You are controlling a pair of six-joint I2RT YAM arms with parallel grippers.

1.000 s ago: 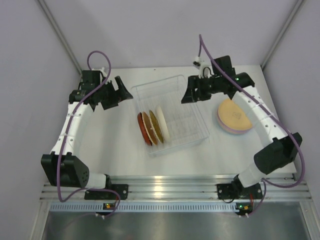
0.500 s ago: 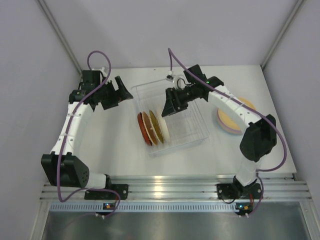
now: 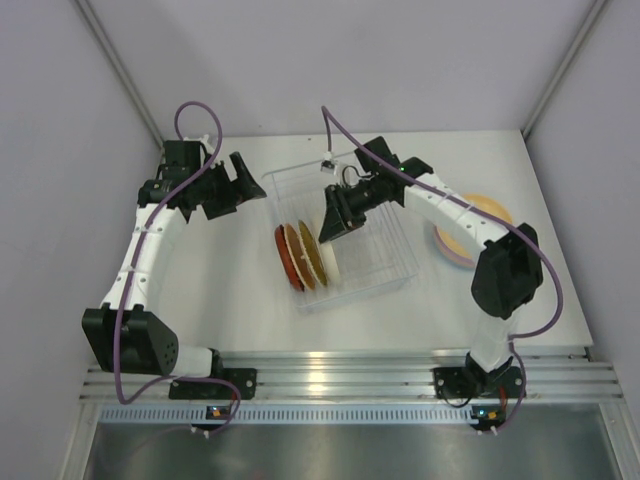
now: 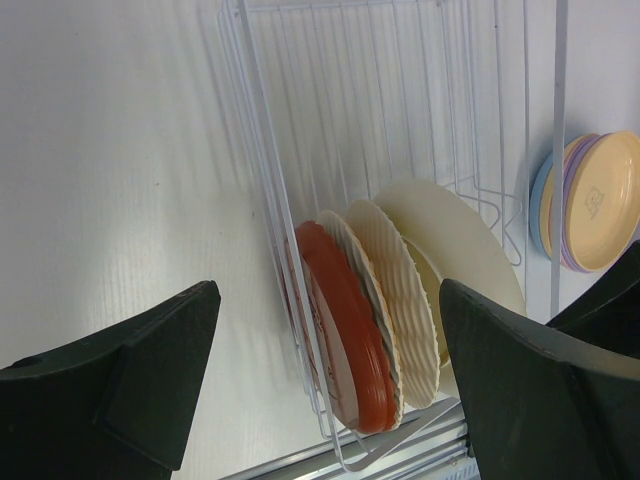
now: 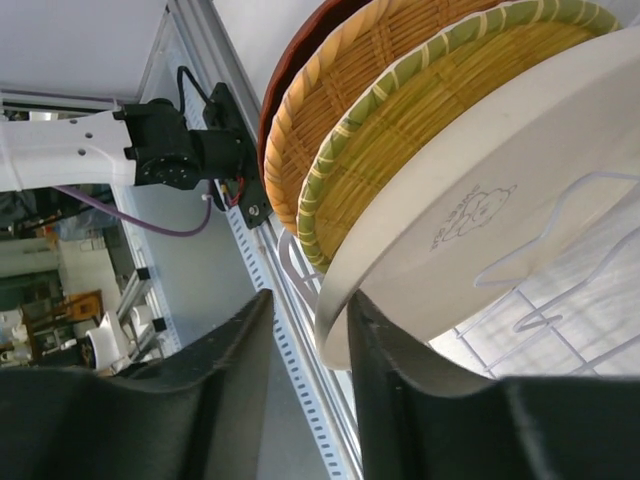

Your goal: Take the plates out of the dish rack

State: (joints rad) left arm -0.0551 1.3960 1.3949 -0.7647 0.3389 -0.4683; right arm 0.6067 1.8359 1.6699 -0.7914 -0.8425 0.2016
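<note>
1. Right gripper [image 5: 308, 305]: fingers narrow, straddling the cream plate [image 5: 480, 190] rim, with a slit still visible at one finger.
2. Left gripper [image 4: 327, 300]: fingers wide, empty, left of the rack [image 3: 390, 250].
3. Four plates [image 3: 300, 255] stand on edge at the rack's near-left end.
4. A stack [image 3: 470, 240] lies to the right of the rack.

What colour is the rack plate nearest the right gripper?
Plain cream; the plate carries a faint cloud print. Clearest in the right wrist view.

Four plates [image 3: 305, 255] in one dish rack [image 3: 385, 255]; one stack [image 3: 450, 245], count unclear.
</note>
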